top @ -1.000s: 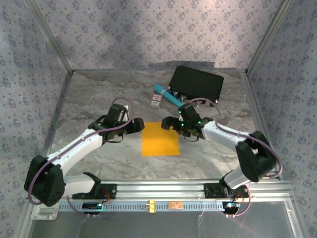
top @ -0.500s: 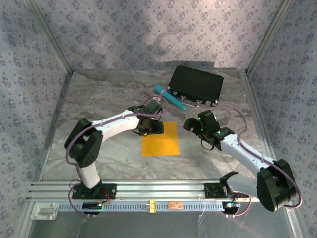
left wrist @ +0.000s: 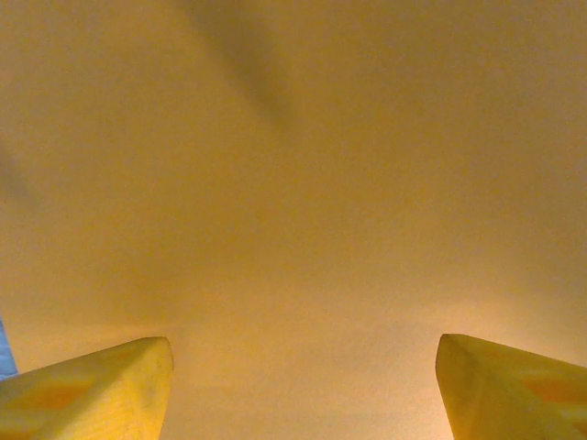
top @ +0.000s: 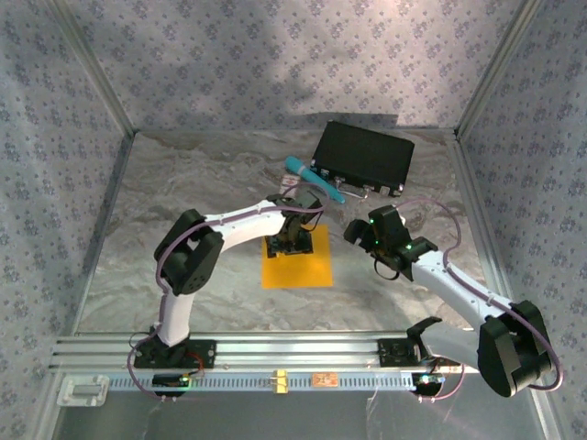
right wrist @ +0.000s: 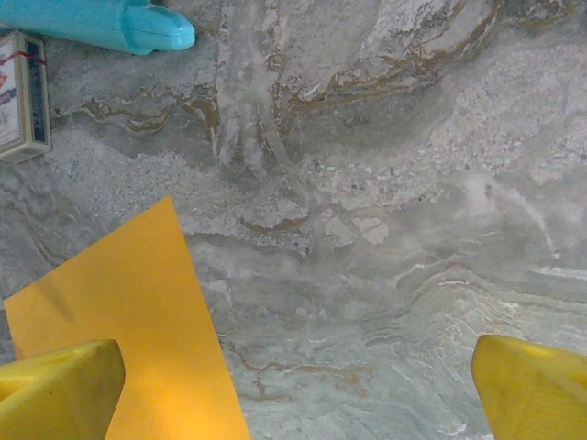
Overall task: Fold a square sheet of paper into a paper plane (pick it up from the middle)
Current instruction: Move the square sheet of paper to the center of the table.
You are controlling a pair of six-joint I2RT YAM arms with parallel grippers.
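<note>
**Entry: square sheet, flat and unfolded, left gripper set over it**

We list, near to far: the square sheet of paper (top: 310, 268) lying flat mid-table. The left gripper (left wrist: 303, 367) hangs low over its far half, fingers spread, nothing pinched. The right gripper (right wrist: 298, 385) is spread wider over bare marble off the sheet's right edge. Beyond lie the white-and-red card (right wrist: 23, 92), teal pen (right wrist: 101, 23) and black case (top: 364, 158). Risk, in our judgement: closing fingers may skid or crumple such thin paper instead of lifting it. A second ago the left gripper stood off the sheet's left edge, and the right was nearer.
</note>
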